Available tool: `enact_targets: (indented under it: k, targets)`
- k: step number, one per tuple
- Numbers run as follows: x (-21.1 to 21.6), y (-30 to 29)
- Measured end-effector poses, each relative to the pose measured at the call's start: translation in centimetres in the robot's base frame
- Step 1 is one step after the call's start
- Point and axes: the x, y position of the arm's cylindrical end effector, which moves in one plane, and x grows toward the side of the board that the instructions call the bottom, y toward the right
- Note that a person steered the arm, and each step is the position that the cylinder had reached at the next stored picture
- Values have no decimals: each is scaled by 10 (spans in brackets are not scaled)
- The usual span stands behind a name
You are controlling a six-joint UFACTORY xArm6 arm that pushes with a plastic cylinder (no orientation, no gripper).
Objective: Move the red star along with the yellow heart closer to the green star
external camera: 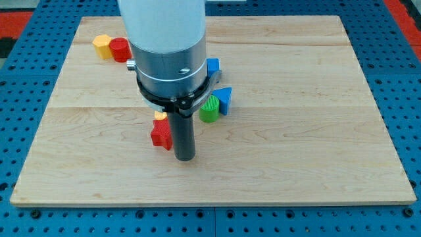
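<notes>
The red star (160, 135) lies left of the board's centre. A small yellow piece (160, 115), likely the yellow heart, peeks out just above it, mostly hidden by the arm. My tip (185, 158) rests on the board just right of the red star and slightly below it, close to touching it. A green block (209, 109) lies up and to the right of the tip; its shape is unclear. The arm's body hides the board above the tip.
A blue triangle (224, 99) touches the green block on its right. A blue block (212, 66) sits above it, partly hidden by the arm. A yellow block (102, 46) and a red cylinder (120, 50) sit together at the top left of the wooden board (316, 131).
</notes>
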Motion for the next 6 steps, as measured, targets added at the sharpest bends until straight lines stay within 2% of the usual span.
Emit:
enact_targets:
  k: [2,6]
  targets:
    - [25,-37]
    - [-86,-9]
